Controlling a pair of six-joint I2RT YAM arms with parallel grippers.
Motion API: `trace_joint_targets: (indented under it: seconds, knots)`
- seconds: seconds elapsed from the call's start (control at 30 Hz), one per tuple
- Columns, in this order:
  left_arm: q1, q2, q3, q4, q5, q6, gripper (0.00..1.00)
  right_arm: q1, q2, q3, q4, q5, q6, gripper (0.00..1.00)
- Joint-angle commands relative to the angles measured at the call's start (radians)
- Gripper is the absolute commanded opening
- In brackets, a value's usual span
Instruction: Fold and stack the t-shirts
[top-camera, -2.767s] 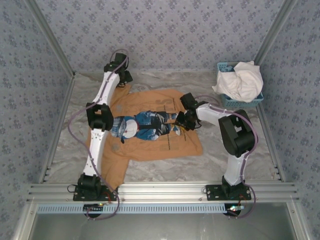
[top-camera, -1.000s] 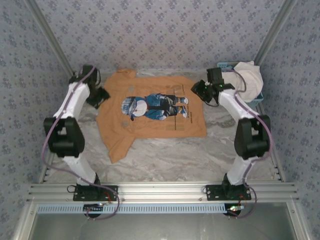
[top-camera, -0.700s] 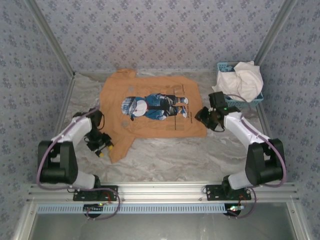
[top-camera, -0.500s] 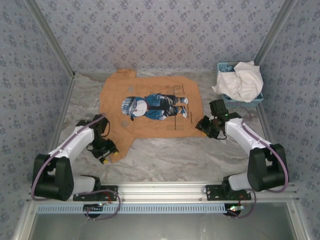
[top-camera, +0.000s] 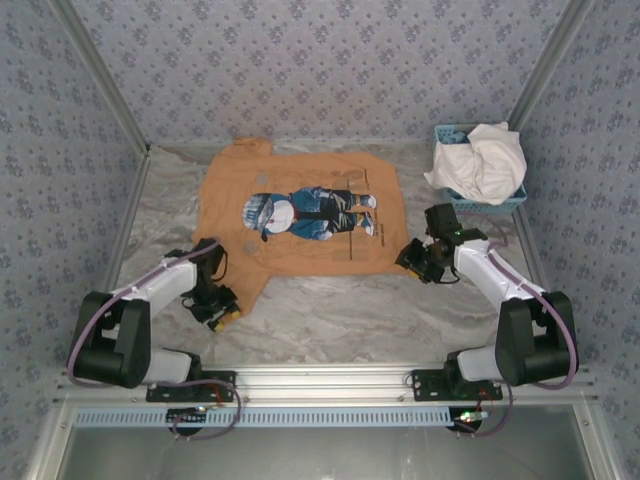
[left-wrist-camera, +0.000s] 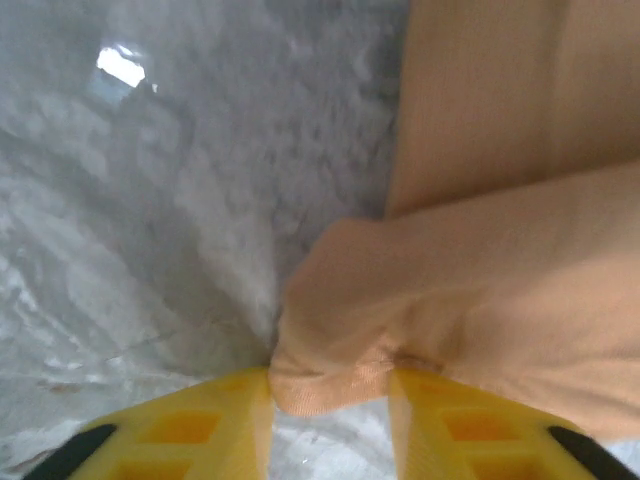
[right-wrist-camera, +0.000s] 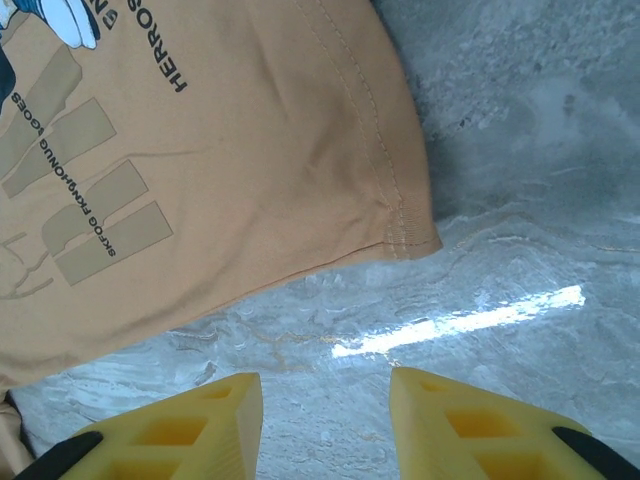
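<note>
1. Orange shirt (top-camera: 330, 252) lies flat on the tabletop (top-camera: 340, 312), print side up. It sits mid-to-far, w/ the neck end to the left and the bottom hem to the right.
2. Its far sleeve (top-camera: 250, 148) reaches up close to the back wall (top-camera: 330, 70). Its near sleeve (top-camera: 245, 290) angles out toward the near-left.
3. Left tool (top-camera: 222, 312) is low at the end of the near sleeve. In the left wrist view the cuff (left-wrist-camera: 320, 385) is bunched btwn the two yellow fingers (left-wrist-camera: 200, 430), and the cloth touches both. So the tool is closing on the cuff.
4. Right tool (top-camera: 412, 260) sits at the shirt's near-right hem corner (right-wrist-camera: 410, 235). In the right wrist view its fingers are apart, w/ bare tabletop btwn them. The corner lies just past the tips and is not touching them.
5. The hem edge by that corner lies flat, w/ the stitching visible and no curl.
6. White shirt (top-camera: 482, 160) is crumpled in the blue basket (top-camera: 500, 204) at the far-right corner, spilling over the rim. It is well apart from the orange shirt and near the right arm's forearm.
7. Room to move:
   - There is a wide bare strip btwn the shirt's near edge and the front rail (top-camera: 320, 380).
   - A narrower bare strip runs along the left wall side.
   - An open gap lies btwn the right hem and the basket.
   - At the far edge only the far sleeve gets close to the wall.
</note>
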Motion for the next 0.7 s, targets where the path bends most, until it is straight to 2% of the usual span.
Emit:
trace_joint_targets:
  seconds: [0.0, 0.1, 0.23, 0.47, 0.67]
  knots:
    - [-0.020, -0.027, 0.000, 0.076, -0.082, -0.033, 0.19, -0.016, -0.035, -0.011, -0.051, 0.052, -0.012, 0.40]
    - [-0.029, -0.143, -0.013, 0.059, -0.146, -0.069, 0.00, -0.029, -0.017, 0.002, -0.047, 0.092, -0.012, 0.39]
    - [-0.026, -0.236, -0.022, 0.007, -0.154, -0.093, 0.00, -0.030, 0.058, 0.008, -0.021, 0.118, -0.003, 0.35]
    - [-0.026, -0.268, -0.026, -0.031, -0.117, -0.088, 0.00, -0.029, 0.162, 0.008, 0.097, 0.093, 0.048, 0.34]
    - [-0.026, -0.277, -0.018, -0.048, -0.116, -0.077, 0.00, -0.031, 0.220, 0.020, 0.125, 0.089, 0.059, 0.26]
